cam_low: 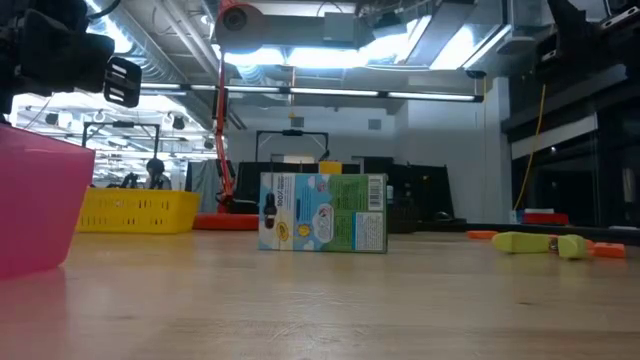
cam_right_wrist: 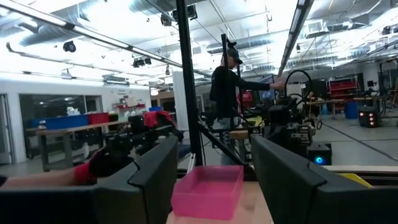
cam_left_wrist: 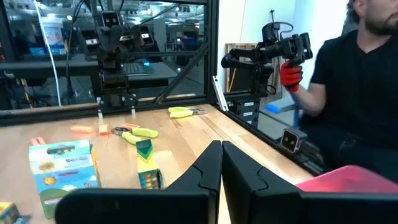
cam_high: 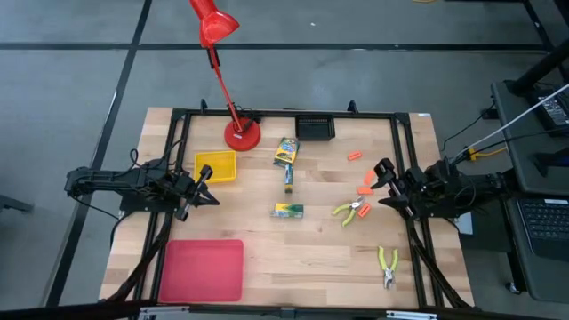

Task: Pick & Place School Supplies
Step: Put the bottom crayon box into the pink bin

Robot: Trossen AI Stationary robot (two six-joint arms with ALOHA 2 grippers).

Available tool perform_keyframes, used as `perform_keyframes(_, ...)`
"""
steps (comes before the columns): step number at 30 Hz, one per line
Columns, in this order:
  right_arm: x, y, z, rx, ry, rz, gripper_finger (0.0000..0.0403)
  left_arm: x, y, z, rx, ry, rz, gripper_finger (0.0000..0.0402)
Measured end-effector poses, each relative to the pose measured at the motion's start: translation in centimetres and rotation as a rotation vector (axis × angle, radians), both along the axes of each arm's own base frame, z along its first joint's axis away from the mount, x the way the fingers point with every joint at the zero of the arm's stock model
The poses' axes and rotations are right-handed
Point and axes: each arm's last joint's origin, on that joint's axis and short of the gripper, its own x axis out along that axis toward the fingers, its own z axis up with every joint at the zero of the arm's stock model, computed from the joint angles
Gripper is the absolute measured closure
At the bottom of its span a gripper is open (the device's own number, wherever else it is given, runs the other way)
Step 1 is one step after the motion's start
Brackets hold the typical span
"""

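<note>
A: Which arm is nearer the supplies?

B: The right gripper [cam_high: 384, 184], at centre right of the high view, fingers spread and empty. The orange pieces [cam_high: 365, 189] sit just left of it, and the yellow-green pliers [cam_high: 350, 211] lie below-left, long axis slanting.

A: And the left gripper [cam_high: 203, 185]?

B: Clenched on nothing at centre left, beside the yellow tray [cam_high: 216, 166], well apart from the green-and-yellow box [cam_high: 287, 211] at centre.

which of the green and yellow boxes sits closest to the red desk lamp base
The flat green-and-yellow cardboard box at the top of the central group, just right of the red lamp base. The narrow one and the flat one lie farther down the table.
</note>
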Motion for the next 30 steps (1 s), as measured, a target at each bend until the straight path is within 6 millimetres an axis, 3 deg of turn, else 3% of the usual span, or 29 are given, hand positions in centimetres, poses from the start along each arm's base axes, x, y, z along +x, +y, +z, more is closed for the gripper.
perform_keyframes(2, 0.0, 0.1, 0.0, -0.029, -0.008, 0.015, 0.0195, 0.0, 0.1, 0.2, 0.093, -0.058, 0.034, 0.0395)
perform_keyframes(5, -0.1, 0.2, 0.0, -0.075, -0.023, 0.051, 0.0195, 0.0, 0.1, 0.8, 0.098, -0.117, 0.042, 0.0393)
perform_keyframes(12, -0.1, 0.2, 0.1, -0.157, -0.07, 0.02, 0.0195, -0.8, -0.1, 3.4, 0.226, -0.455, 0.035, 0.0395)
perform_keyframes(18, 0.0, -0.1, 0.1, -0.219, -0.095, -0.108, 0.0195, -1.1, 0.0, 4.1, -0.049, -0.431, -0.017, 0.0395)
perform_keyframes(23, 0.1, -0.5, 0.1, -0.345, -0.124, -0.307, 0.0195, -1.3, 0.0, 4.5, -0.091, -0.466, -0.018, 0.0394)
perform_keyframes(26, 0.1, -0.7, 0.1, -0.398, -0.13, -0.404, 0.0195, -1.3, 0.0, 4.5, -0.07, -0.473, -0.025, 0.0393)
perform_keyframes(30, -0.1, -0.7, 0.6, -0.414, -0.182, -0.451, 0.0194, -1.7, -0.3, 4.9, 0.109, -0.588, -0.06, 0.0395)
